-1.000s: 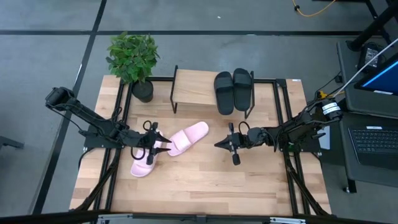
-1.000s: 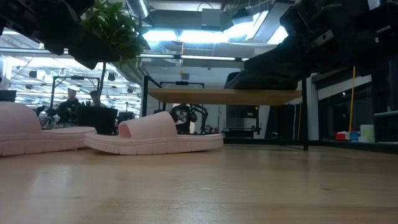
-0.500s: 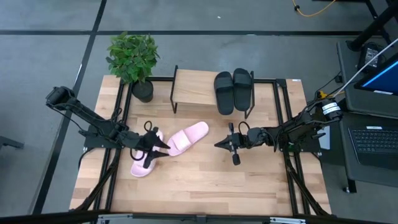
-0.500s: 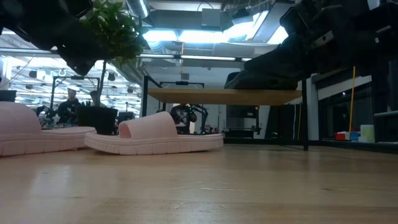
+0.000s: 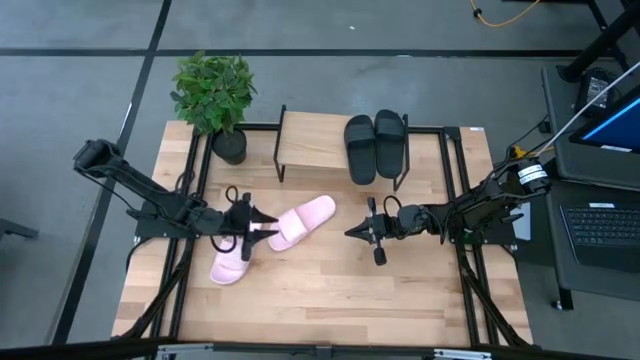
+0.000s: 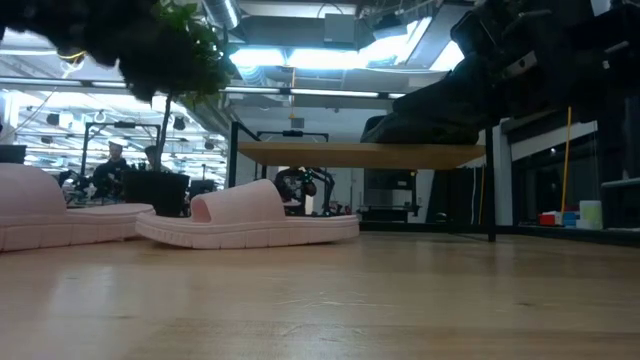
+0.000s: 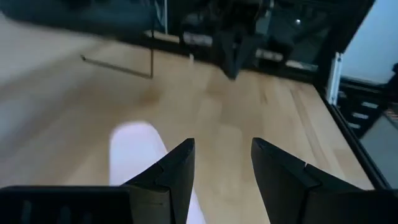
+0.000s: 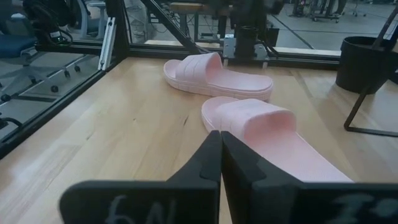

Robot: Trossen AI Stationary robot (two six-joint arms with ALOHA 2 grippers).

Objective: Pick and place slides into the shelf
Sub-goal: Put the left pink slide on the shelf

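Two light pink slides lie on the table: one (image 5: 303,220) near the middle, flat on its sole, the other (image 5: 230,264) nearer the front left. Two black slides (image 5: 374,146) sit side by side on the shelf (image 5: 312,143) at the far edge. My left gripper (image 5: 262,226) hovers open over the gap between the pink slides. In the left wrist view a pink slide (image 7: 134,152) shows beyond its left finger. My right gripper (image 5: 350,233) is shut, right of the pink slides, pointing at them (image 8: 255,127).
A potted plant (image 5: 215,95) stands at the far left corner, beside the shelf. A black metal frame (image 5: 455,200) runs along the table's sides. Bare tabletop (image 5: 330,300) spreads across the near half.
My left gripper has rolled about its own pointing line above the pink slides and stays open. The slides lie where they were.
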